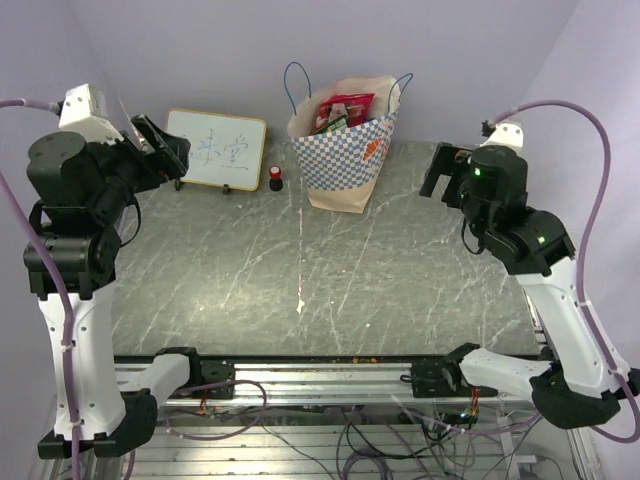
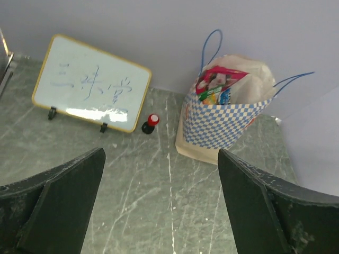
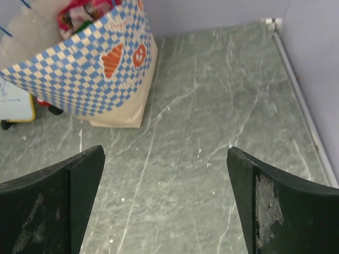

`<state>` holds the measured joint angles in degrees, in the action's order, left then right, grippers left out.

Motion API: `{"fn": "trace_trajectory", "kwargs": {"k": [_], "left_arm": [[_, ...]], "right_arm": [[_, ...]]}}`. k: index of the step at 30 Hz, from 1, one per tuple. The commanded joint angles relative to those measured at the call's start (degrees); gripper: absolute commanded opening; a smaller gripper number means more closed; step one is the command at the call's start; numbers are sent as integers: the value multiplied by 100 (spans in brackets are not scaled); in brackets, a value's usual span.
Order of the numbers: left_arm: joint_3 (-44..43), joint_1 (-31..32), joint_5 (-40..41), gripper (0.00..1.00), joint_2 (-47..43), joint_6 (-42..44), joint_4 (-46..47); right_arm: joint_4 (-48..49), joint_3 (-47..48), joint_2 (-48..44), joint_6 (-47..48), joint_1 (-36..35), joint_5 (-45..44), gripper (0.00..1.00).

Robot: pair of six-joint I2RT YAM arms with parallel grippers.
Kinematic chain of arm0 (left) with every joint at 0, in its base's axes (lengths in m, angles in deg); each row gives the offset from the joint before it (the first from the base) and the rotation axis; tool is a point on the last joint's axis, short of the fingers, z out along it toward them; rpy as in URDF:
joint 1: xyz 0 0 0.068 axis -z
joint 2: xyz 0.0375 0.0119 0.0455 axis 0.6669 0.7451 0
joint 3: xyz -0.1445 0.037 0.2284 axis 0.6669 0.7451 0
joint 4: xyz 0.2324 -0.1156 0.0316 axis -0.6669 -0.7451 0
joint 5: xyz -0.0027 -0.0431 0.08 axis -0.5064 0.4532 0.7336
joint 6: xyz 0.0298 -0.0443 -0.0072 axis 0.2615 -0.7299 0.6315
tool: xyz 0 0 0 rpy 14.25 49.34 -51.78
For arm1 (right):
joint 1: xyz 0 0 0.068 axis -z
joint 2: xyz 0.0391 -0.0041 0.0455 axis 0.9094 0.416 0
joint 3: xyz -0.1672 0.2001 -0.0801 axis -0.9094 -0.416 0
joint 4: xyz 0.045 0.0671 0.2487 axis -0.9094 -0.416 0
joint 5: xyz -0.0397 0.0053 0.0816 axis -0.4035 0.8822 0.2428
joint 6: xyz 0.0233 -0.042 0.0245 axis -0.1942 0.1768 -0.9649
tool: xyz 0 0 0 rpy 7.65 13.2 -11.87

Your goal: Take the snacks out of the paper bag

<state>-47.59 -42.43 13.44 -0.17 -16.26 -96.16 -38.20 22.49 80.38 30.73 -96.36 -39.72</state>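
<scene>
Snacks (image 1: 344, 108) fill the paper bag (image 1: 345, 165), well apart from the left gripper (image 1: 165, 150) and right gripper (image 1: 441, 170), both released.

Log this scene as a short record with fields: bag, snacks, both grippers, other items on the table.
paper bag: upright at the far side of the table, mouth open
snacks: inside the bag, a red-pink packet on top; none lying on the table
left gripper: open, empty, apart from the bag
right gripper: open, empty, apart from the bag
other items: whiteboard left of the bag; red-and-black knob between them
task status: no snack taken out yet
</scene>
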Motion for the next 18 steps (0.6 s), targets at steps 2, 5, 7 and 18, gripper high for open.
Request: {"fn": "trace_trajectory", "kwargs": {"k": [2,5,7,18], "left_arm": [[325,187,858,99,-108,-333,-132],[331,238,970,98,-65,-330,-252],[327,264,1018,97,-29,-328,-363],[585,417,625,99,-239,-261,-502]], "right_arm": [[-475,-38,288,-825,236,350,100],[-588,-1,481,-1149,307,444,100],[-597,-16,595,-1270,341,522,100],[-675,671,1466,44,414,-31,100]]}}
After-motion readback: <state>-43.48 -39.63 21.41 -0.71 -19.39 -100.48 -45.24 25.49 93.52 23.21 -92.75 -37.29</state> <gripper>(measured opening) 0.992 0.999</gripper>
